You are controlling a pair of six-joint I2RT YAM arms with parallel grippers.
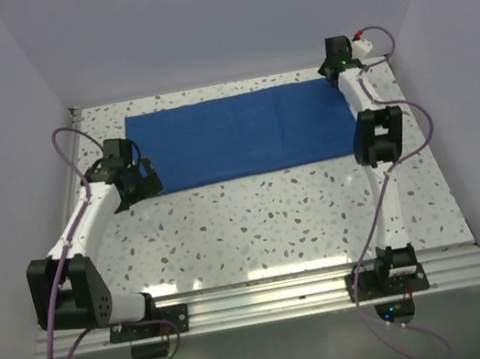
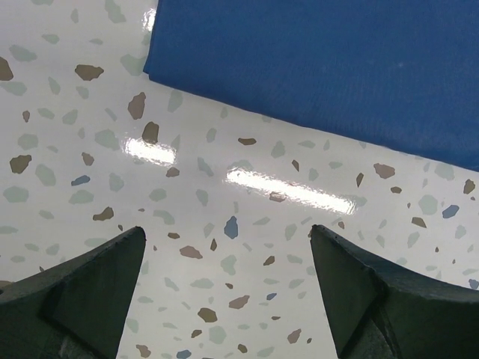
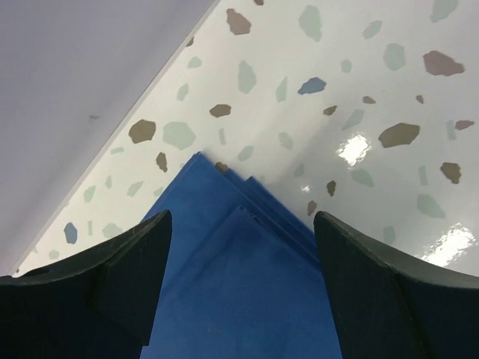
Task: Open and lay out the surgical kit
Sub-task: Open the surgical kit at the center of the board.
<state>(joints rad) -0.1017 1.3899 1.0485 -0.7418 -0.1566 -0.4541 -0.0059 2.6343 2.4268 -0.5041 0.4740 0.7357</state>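
We're seeing the folded blue wrap (image 1: 241, 134) lying on the worktop (image 1: 257, 223), left claw (image 2: 226, 230) open beside its near-left corner, right claw (image 3: 241, 217) open over its layered far-right corner, risking pinching every layer together.

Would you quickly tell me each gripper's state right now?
Left gripper: open, holding nothing, above the table.
Right gripper: open, holding nothing, above a corner of the blue cloth wrap.
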